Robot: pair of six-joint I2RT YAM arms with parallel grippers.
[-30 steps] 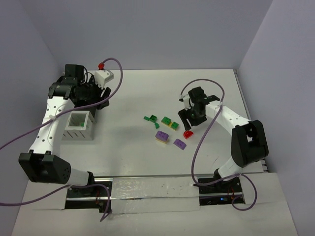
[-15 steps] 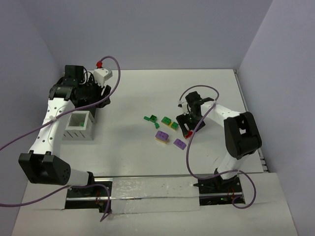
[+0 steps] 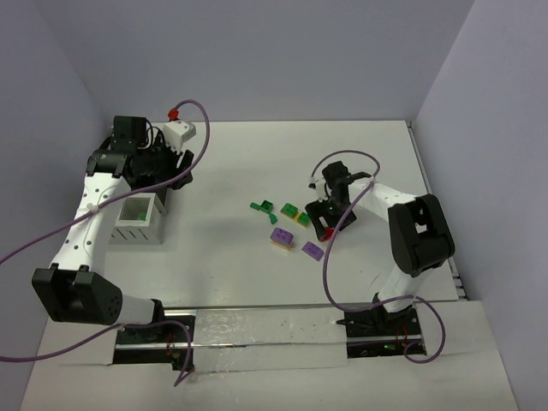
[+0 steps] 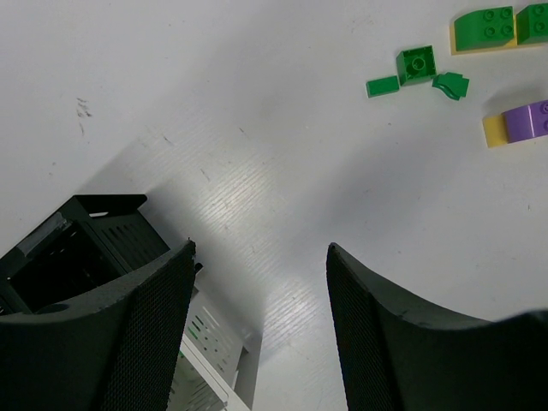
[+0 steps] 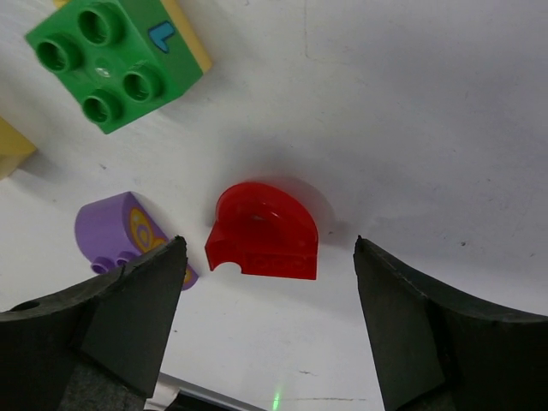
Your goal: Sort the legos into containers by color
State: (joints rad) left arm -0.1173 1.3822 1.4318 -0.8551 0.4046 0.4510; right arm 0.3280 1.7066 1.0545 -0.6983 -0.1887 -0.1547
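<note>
Right gripper [image 5: 267,261] spread apart, straddling the red half-round plastic brick [image 5: 265,227]; left gripper [image 4: 259,282] spread apart too, beside the black square tray [image 4: 81,244].

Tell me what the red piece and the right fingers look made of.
Red piece: likely moulded plastic, glossy, smooth faces with soft highlights. Right fingers: matte black with a fine grainy texture, perhaps printed plastic or rubbery padding; unclear which.

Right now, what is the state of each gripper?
Left gripper: open, holding nothing.
Right gripper: open, holding nothing; the red half-round lies untouched between its fingers.
</note>
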